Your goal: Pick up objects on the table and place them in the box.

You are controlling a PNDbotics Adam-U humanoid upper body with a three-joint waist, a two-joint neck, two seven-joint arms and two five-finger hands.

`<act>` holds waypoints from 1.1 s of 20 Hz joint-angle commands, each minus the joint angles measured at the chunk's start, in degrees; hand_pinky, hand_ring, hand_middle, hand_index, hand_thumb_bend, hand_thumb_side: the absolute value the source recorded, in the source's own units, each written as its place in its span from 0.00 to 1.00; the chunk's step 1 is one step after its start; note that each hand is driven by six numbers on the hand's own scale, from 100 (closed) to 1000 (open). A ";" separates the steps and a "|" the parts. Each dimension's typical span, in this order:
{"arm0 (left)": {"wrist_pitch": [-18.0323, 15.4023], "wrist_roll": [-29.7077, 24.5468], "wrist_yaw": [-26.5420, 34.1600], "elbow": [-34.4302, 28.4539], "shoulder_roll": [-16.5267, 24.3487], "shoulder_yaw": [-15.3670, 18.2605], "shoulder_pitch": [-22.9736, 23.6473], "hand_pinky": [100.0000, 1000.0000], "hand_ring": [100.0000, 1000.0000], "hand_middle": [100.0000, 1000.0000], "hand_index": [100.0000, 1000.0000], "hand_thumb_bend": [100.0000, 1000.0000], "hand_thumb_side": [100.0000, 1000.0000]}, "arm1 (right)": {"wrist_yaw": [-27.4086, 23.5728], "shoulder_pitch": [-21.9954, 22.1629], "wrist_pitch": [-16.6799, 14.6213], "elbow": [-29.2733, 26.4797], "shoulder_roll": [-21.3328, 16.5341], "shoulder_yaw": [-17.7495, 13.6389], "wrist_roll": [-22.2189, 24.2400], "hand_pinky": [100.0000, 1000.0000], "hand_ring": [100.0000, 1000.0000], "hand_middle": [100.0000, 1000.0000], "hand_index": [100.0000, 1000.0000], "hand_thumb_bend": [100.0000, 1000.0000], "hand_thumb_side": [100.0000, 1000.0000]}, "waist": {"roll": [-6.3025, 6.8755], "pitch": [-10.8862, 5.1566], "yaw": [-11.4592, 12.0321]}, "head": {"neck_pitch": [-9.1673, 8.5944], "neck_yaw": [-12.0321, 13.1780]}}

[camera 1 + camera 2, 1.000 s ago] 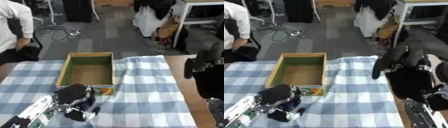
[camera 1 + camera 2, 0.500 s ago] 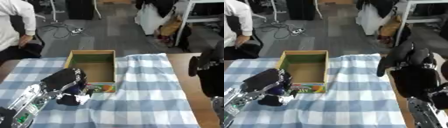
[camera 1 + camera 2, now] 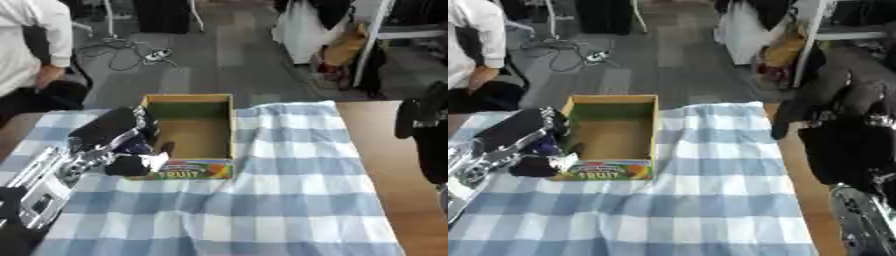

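Left hand: my left hand [image 3: 114, 135] is above and in front of the box's near-left corner, fingers curled round a dark bluish thing [image 3: 133, 146] with something white [image 3: 156, 161] poking out beside it. I can't make out what the thing is.
Carried thing: it hangs right at the near-left corner of the box, well above the rim, not clearly over the opening. I judge it isn't inside.
Risk at the rim: if I uncurl here, the thing could catch the wall and drop onto the blue-checked cloth [image 3: 262, 200] outside the box, left of it.
Box: the cardboard box [image 3: 189, 100] with the "FRUIT" print on its near face stands on the cloth, open side up, inside bare as far as I see. My fingers are clear of it, above and in front, so a sideways move from me here wouldn't slide or tip it.
Cloth: it lies rumpled on the tabletop [image 3: 376, 130], so a dragged box may bunch it.
Right hand: my right hand [image 3: 820, 95] hangs up at the right edge, well apart from the box; I cannot tell how its fingers stand.
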 commanded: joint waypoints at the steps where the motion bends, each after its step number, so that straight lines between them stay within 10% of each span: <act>1: -0.17 0.46 0.65 1.37 2.11 1.55 -2.60 0.00 0.00 0.00 0.00 0.00 0.52 | 0.39 -0.82 -13.86 -0.63 -0.25 -0.40 14.26 0.47 0.60 0.63 0.67 0.00 0.79 | 0.04 -0.60 -0.27 | 0.04 0.53; 10: -2.70 3.17 -4.34 8.77 1.08 3.52 -7.55 0.00 0.00 0.00 0.00 0.00 0.53 | 0.74 -2.64 -12.49 -0.63 0.83 0.12 15.03 0.47 0.61 0.63 0.67 0.00 0.79 | 0.14 0.65 -2.05 | -2.33 1.92; 22: -5.46 17.99 -14.20 19.58 0.60 9.62 -12.98 0.00 0.00 0.00 0.00 0.00 0.59 | 1.75 -9.83 -9.59 -0.63 2.87 2.22 16.68 0.46 0.61 0.63 0.67 0.00 0.80 | 2.29 6.84 -7.68 | -10.80 2.14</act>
